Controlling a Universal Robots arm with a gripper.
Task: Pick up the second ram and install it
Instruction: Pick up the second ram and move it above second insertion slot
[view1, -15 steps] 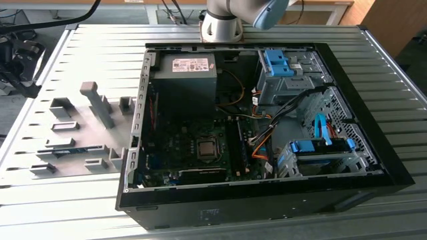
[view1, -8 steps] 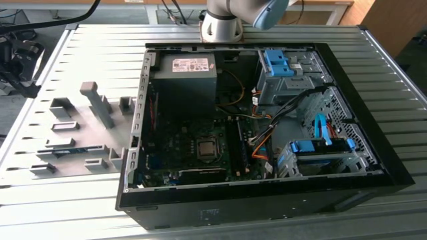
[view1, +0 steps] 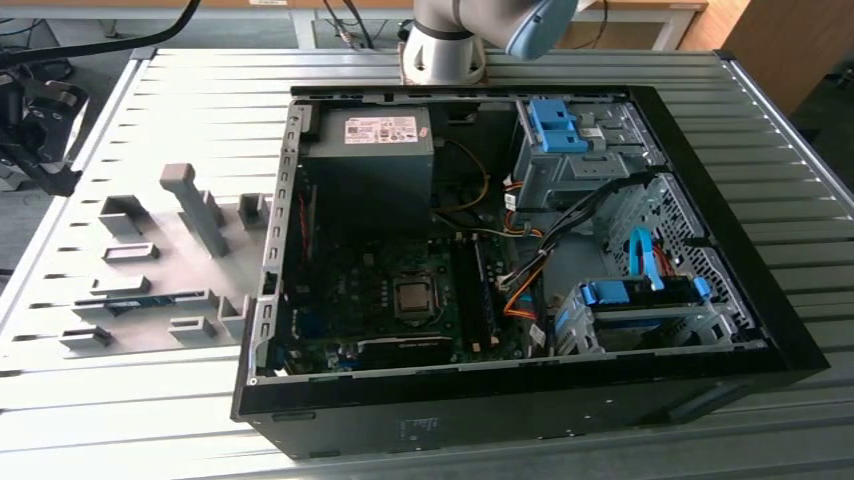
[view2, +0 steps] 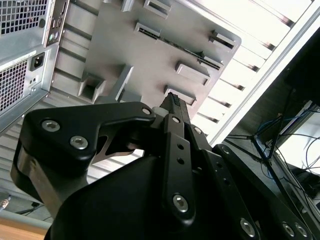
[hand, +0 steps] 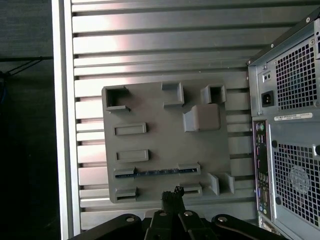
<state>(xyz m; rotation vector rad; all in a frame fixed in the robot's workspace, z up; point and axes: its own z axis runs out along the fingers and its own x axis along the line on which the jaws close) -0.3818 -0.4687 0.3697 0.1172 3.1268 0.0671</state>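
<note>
The second ram (hand: 157, 172) is a thin dark blue-green stick lying on edge between two low holders of the grey fixture plate (hand: 150, 105). It also shows as a dark strip (view2: 181, 47) in the second wrist view and as a bluish strip (view1: 144, 298) in the exterior view. My gripper (hand: 172, 192) hovers well above the plate's edge nearest the ram, apart from it. Its black fingertips (view2: 175, 101) are pressed together, shut on nothing. The long black memory slots (view1: 470, 285) sit on the motherboard inside the open computer case (view1: 747, 330).
Several grey fixture blocks stand on the plate, the tallest (view1: 198, 208) near the case's wall. The case's rear panel (hand: 287, 125) borders the plate. Cables (view1: 521, 285) and blue drive bays (view1: 641, 295) crowd the case beside the slots. The ribbed metal table (view1: 200, 100) ends close to the plate.
</note>
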